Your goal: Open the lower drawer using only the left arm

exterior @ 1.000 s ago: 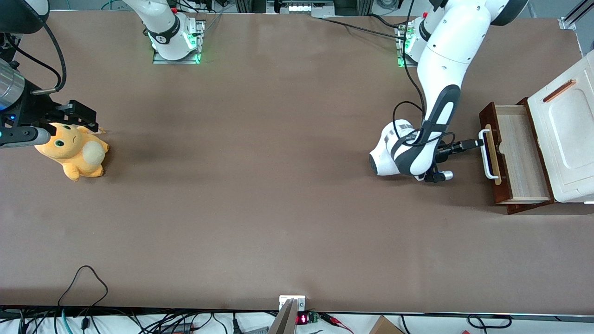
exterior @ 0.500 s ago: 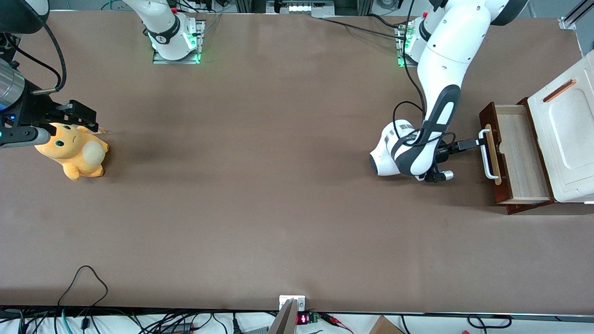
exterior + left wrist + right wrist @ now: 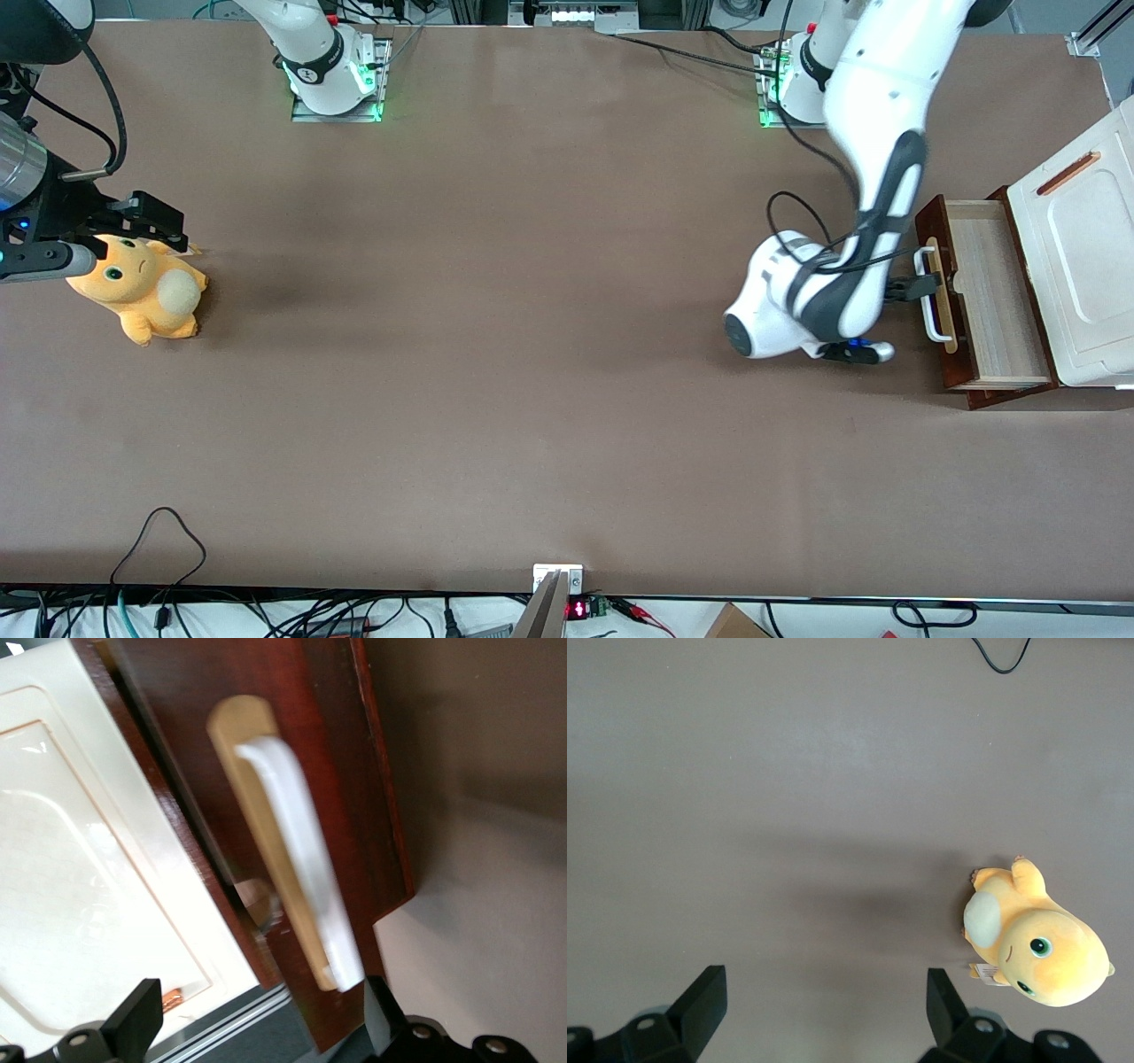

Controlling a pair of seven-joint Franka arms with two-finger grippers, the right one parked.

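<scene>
Brown table [image 3: 532, 354]: lower drawer [image 3: 983, 292] pulled out; gripper [image 3: 921, 288] spread wide, empty, at its white handle [image 3: 301, 859]. Risk: fingers nudging the drawer shut.

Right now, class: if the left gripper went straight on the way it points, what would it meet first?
The gripper points at the drawer front. It would probably meet the white handle first, its open jaws either side of it; depth is unclear.

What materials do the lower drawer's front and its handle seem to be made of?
The dark reddish-brown lower drawer front looks like lacquered wood with a glossy sheen. The white bar handle seems smooth plastic or painted metal, on a pale unstained wood strip. The open gripper faces the handle.
</scene>
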